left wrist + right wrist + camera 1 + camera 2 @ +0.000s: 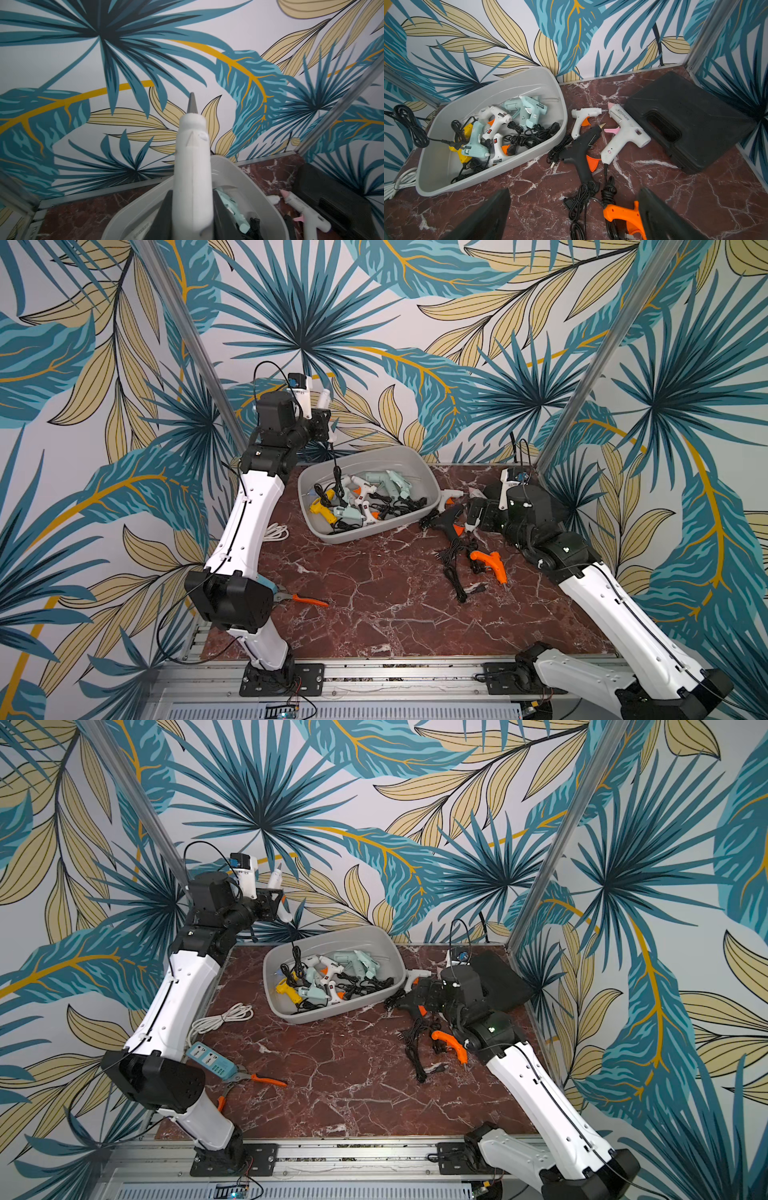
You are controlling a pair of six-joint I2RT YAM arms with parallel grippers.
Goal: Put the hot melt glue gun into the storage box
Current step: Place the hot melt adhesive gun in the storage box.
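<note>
Clamping the white hot melt glue gun (192, 166) nozzle-up in the left gripper (193, 207) above the storage box (374, 456), with its cord (335, 460) trailing inside, probably for a drop; holding the right gripper (574, 192) spread wide by the orange glue gun (623, 216).

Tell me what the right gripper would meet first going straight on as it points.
Probably the black glue gun or the small white one on the table, ahead of the open right gripper; the orange glue gun lies beside one finger. Depth is unclear.
</note>
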